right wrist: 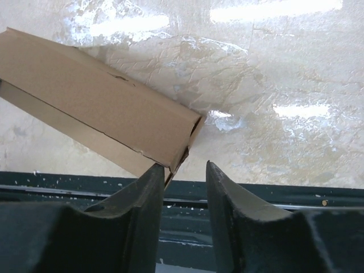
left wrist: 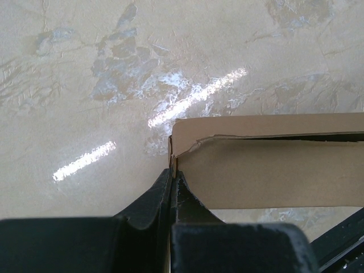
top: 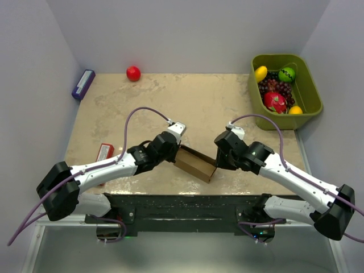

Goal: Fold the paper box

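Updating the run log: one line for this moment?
brown cardboard paper box: partly folded | left gripper: shut on box wall | right gripper: open, at opposite corner

In the left wrist view the paper box [left wrist: 267,170] runs off the right edge, so its far end is unseen. The right wrist view cuts off its other end at the left edge. From above, the left claw [top: 178,149] and right claw [top: 216,165] cover its two ends, and the left arm [top: 96,170] hides the near part of the red box [top: 105,151].

A green bin [top: 313,94] holds assorted fruit [top: 276,101].
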`<act>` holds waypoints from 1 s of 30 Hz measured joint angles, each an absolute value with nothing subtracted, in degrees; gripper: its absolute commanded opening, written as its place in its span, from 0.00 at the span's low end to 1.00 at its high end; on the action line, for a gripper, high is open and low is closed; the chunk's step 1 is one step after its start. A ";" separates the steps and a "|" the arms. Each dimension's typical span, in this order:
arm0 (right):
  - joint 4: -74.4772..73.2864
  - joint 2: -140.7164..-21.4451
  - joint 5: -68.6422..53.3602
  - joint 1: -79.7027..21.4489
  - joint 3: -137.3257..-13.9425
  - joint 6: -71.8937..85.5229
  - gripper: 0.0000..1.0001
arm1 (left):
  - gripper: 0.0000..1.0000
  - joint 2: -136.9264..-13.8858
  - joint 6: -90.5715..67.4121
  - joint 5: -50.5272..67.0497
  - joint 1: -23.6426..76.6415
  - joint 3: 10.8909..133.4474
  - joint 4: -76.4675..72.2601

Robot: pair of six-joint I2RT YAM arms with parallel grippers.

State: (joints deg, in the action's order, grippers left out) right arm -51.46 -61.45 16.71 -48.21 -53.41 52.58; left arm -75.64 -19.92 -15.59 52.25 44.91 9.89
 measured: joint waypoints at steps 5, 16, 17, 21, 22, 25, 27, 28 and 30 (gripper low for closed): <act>-49.74 -61.87 17.12 -48.21 -53.39 52.58 0.29 | 0.00 -75.64 -19.92 -15.62 52.27 45.04 10.07; -48.25 -63.75 18.59 -48.21 -53.12 52.29 0.00 | 0.00 -75.64 -19.97 -15.68 52.60 45.17 10.50; -48.23 -63.72 18.61 -48.21 -53.12 52.34 0.00 | 0.00 -75.64 -19.99 -15.68 52.64 45.19 10.50; -47.94 -63.59 18.61 -48.27 -52.82 52.45 0.00 | 0.00 -75.64 -20.25 -15.70 52.66 45.23 10.63; -47.77 -63.53 18.61 -48.36 -52.66 52.47 0.00 | 0.00 -75.64 -20.38 -15.77 52.66 45.25 10.70; -47.07 -63.02 19.03 -49.15 -51.92 52.80 0.00 | 0.00 -75.68 -20.47 -15.86 52.69 45.45 11.03; -46.85 -62.96 19.73 -50.09 -51.66 53.21 0.00 | 0.00 -75.79 -20.51 -15.94 52.75 45.56 11.20; -46.72 -62.98 20.12 -50.68 -51.55 53.45 0.00 | 0.00 -75.81 -20.56 -16.12 52.82 45.58 11.22; -46.70 -62.98 21.02 -51.81 -51.37 54.13 0.00 | 0.00 -75.90 -20.62 -16.29 52.90 45.71 11.42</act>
